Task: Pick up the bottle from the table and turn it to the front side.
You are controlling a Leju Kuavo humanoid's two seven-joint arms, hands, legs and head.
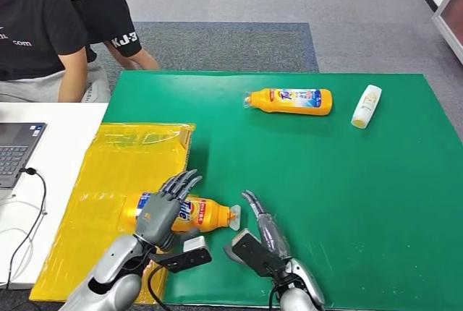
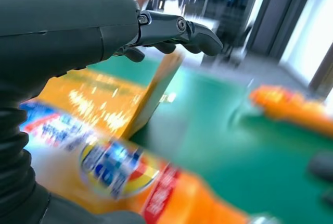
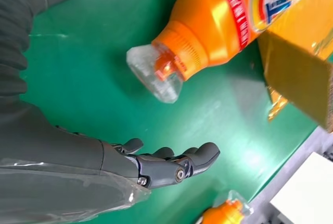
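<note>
An orange bottle (image 1: 210, 213) with a blue and red label lies on its side, half on a yellow sheet (image 1: 109, 166) and half on the green mat (image 1: 354, 195), its clear cap toward my right. My left hand (image 1: 161, 210) lies over the bottle's body with fingers stretched out straight, not wrapped round it. The left wrist view shows the bottle (image 2: 117, 172) blurred under the left hand (image 2: 78, 31). My right hand (image 1: 268, 231) is held open above the mat just beside the cap. In the right wrist view its fingers (image 3: 177, 164) lie a short gap from the bottle (image 3: 220, 21).
A second orange bottle (image 1: 289, 101) and a small white bottle (image 1: 366, 106) lie at the far side of the mat. A laptop (image 1: 17, 152) with cables sits on the white table (image 1: 60, 137) to the left. Two people (image 1: 38, 29) are beyond the far left corner.
</note>
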